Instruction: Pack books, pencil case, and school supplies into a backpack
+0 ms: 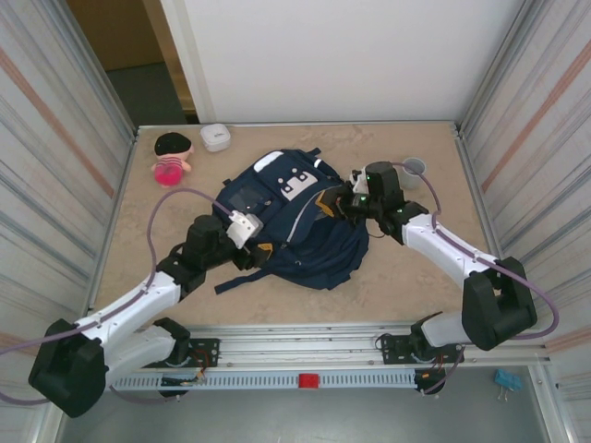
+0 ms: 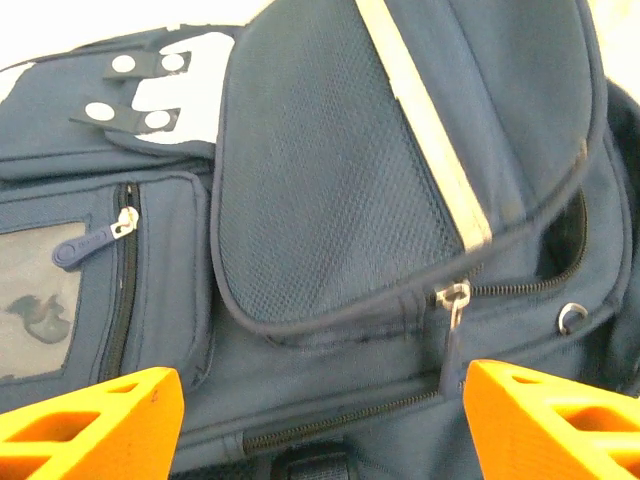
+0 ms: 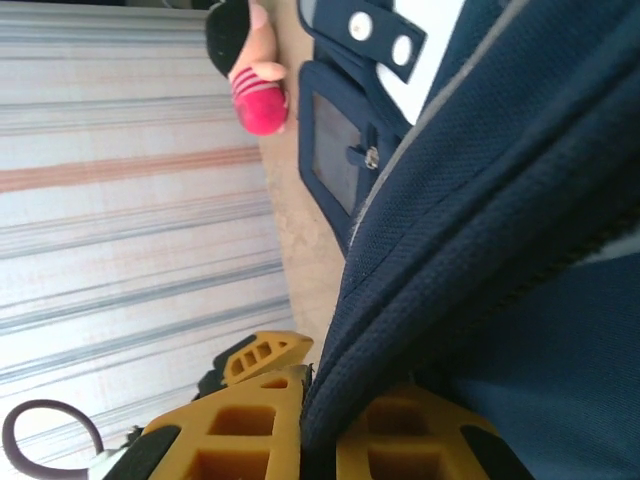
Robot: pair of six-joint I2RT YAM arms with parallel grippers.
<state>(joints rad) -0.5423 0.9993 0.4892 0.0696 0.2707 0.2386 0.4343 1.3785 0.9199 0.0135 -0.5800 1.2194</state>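
Note:
The navy backpack (image 1: pixel 295 221) with white patches lies flat in the middle of the table. My left gripper (image 1: pixel 257 257) hovers open over its near left side. In the left wrist view its orange fingers (image 2: pixel 90 420) stand wide apart with nothing between them, and a silver zipper pull (image 2: pixel 455 300) hangs just inside the right finger. My right gripper (image 1: pixel 334 205) is at the backpack's right edge, shut on a thick fold of the backpack's (image 3: pixel 520 200) navy fabric, which is pinched between its fingers (image 3: pixel 240 440). The books, pencil case and school supplies are out of view.
A small doll with a pink body (image 1: pixel 171 159) lies at the back left, with a white rounded box (image 1: pixel 215 137) beside it. A grey cup (image 1: pixel 412 167) stands at the back right, close behind my right arm. Ribbed walls enclose both sides.

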